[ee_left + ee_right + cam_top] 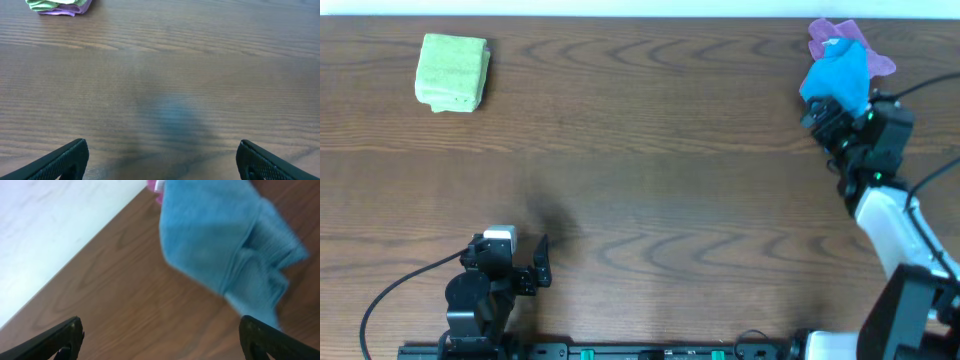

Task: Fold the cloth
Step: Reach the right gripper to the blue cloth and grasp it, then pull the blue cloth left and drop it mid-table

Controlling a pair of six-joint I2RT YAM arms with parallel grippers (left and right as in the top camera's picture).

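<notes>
A crumpled blue cloth lies at the far right of the table, on top of a pink cloth. In the right wrist view the blue cloth fills the upper right, with a bit of pink cloth at the top. My right gripper is open and empty just in front of the blue cloth, its fingers wide apart over bare wood. My left gripper is open and empty near the front left, its fingers over bare table.
A folded green cloth lies at the far left; in the left wrist view it sits on a purple one. The wooden table ends at a white wall behind.
</notes>
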